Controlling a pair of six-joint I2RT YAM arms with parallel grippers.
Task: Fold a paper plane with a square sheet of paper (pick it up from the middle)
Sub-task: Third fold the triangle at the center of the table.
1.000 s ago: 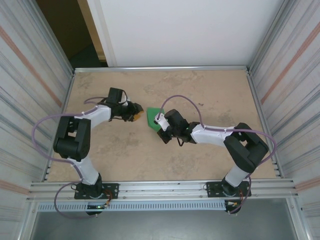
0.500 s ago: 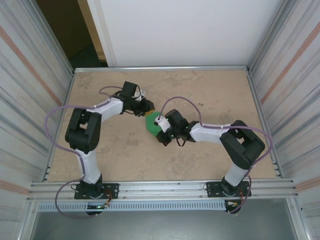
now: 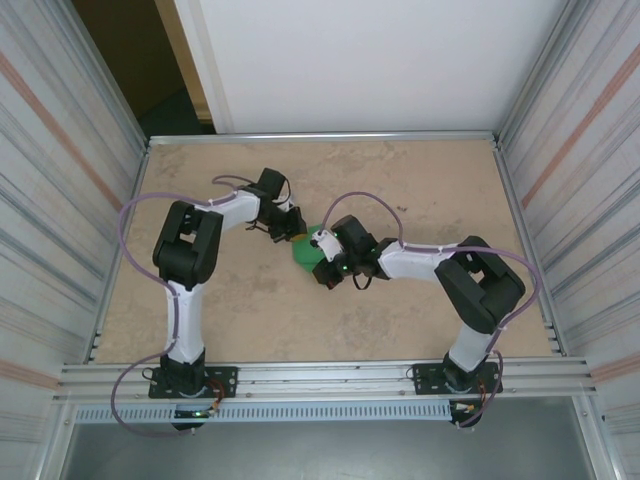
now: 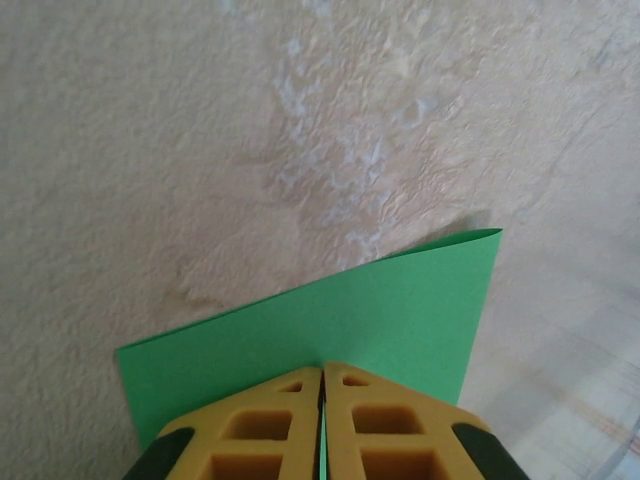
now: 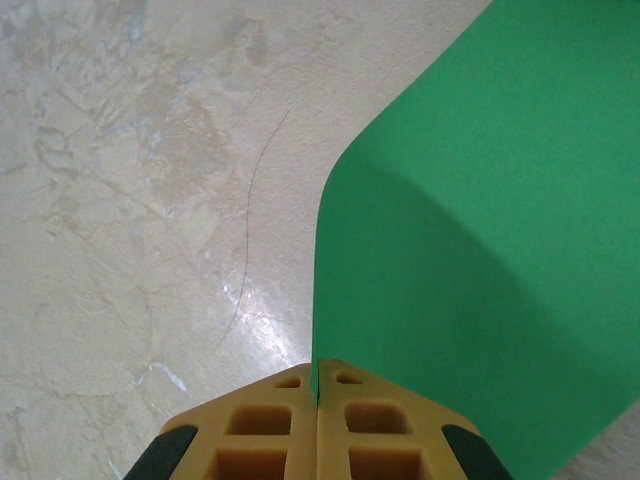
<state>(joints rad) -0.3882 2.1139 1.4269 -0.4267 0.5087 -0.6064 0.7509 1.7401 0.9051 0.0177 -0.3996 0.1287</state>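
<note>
Left gripper (image 4: 322, 372): closed, its yellow fingers pressed together with the tips pressing down on top of the square sheet of paper (image 4: 400, 300). I read that as a press from above, not a grip.
Right gripper (image 5: 316, 368): closed as well, clamped on the sheet's other side. From its wrist camera the green runs up and away to the right of the fingertips.
Sheet, where it is: mid-tabletop (image 3: 420, 180), in the small gap between the two gripper tips, which sit close together in the overhead view.
Sheet, how it lies: it bows in a curve off the right fingers and throws a shadow on itself. I'd say it is at least partly off the surface, though I cannot tell how much.
Relation that matters: the paper spans from one gripper to the other, so each gripper has it straight ahead of its fingertips. The line between the tips runs mostly toward me and slightly left to right.
Nearer arm: neither, since both are on it.
Creases: I can't make out any from here. In the left wrist view one free corner points up and to the right.
Step, my read: right grip taken, left pressing down, fold not yet formed.
Next move needs: the left arm holding still while the right arm moves. If the tips draw apart, the thin paper could tear or slip out.
</note>
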